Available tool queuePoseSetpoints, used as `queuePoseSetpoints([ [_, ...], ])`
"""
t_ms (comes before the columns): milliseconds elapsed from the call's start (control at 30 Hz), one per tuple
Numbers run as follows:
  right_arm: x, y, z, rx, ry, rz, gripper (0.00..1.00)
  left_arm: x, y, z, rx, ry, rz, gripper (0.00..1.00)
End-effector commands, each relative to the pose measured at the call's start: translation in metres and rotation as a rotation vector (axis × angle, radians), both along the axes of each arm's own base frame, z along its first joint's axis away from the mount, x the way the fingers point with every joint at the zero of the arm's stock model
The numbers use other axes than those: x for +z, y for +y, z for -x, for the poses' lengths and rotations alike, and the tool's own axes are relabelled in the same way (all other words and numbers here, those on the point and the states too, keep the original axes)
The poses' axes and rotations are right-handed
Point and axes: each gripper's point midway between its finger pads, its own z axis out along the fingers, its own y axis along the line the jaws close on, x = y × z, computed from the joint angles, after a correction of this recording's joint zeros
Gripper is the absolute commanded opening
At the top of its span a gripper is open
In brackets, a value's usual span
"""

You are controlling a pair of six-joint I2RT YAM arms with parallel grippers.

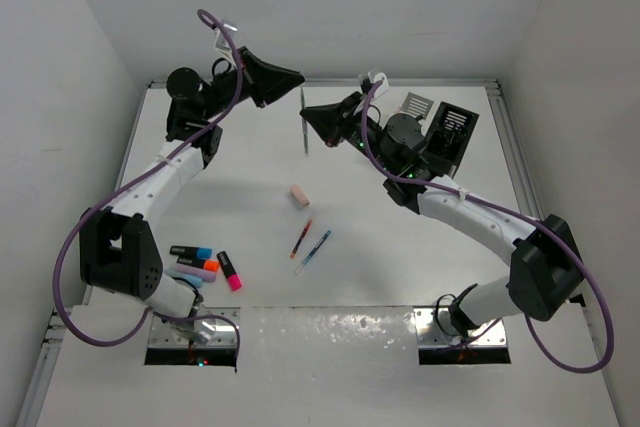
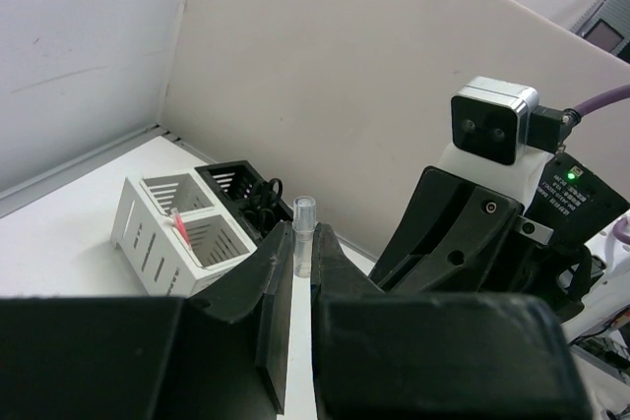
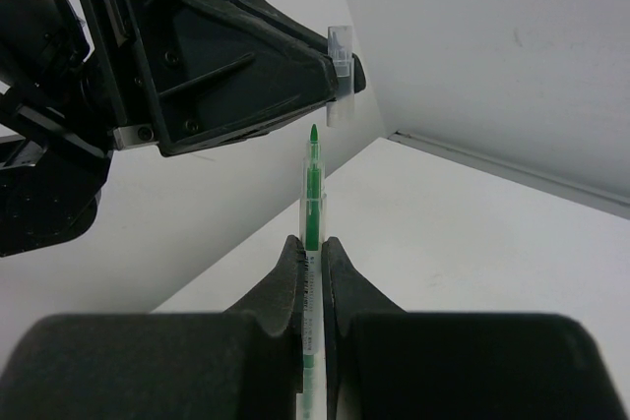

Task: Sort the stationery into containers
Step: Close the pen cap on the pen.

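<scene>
My right gripper [image 3: 313, 243] is shut on a green pen [image 3: 313, 189] with a clear barrel, tip pointing away. My left gripper [image 2: 302, 240] is shut on a clear pen cap [image 2: 304, 228]. The two grippers face each other high at the back middle; from the top, the left gripper [image 1: 292, 77] is just above the right gripper [image 1: 308, 115] and the pen [image 1: 304, 127]. In the right wrist view the cap [image 3: 338, 74] sits just beyond and right of the pen tip. The white organiser [image 2: 157, 233] holds a red pen [image 2: 181, 228]; the black organiser [image 2: 231, 184] holds scissors [image 2: 262, 206].
On the table lie a pink eraser [image 1: 298, 194], a red pen [image 1: 302, 238], a blue pen [image 1: 314, 250] and several highlighters [image 1: 205, 263] at front left. The white organiser [image 1: 417, 105] and black organiser [image 1: 455, 132] stand at back right behind the right arm.
</scene>
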Motion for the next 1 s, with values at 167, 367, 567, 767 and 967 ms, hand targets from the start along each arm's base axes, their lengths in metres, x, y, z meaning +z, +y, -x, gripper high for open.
queuePoseSetpoints([
  [167,0.036,-0.006,0.003,-0.021,-0.093,-0.046,0.0,0.025,-0.002,0.017,-0.017,-0.086,0.001,0.0],
  [367,0.032,-0.007,0.003,-0.027,-0.081,-0.036,0.0,0.028,-0.002,0.018,-0.021,-0.111,-0.003,0.0],
  [567,0.028,-0.006,0.003,-0.026,-0.075,-0.026,0.0,0.03,-0.007,0.023,-0.037,-0.133,-0.013,0.0],
  [767,0.026,-0.008,0.003,-0.038,-0.074,-0.021,0.0,0.031,-0.008,0.026,-0.042,-0.141,-0.017,0.0],
  [967,0.023,-0.008,0.005,-0.039,-0.072,-0.014,0.0,0.034,-0.01,0.027,-0.051,-0.15,-0.019,0.0],
])
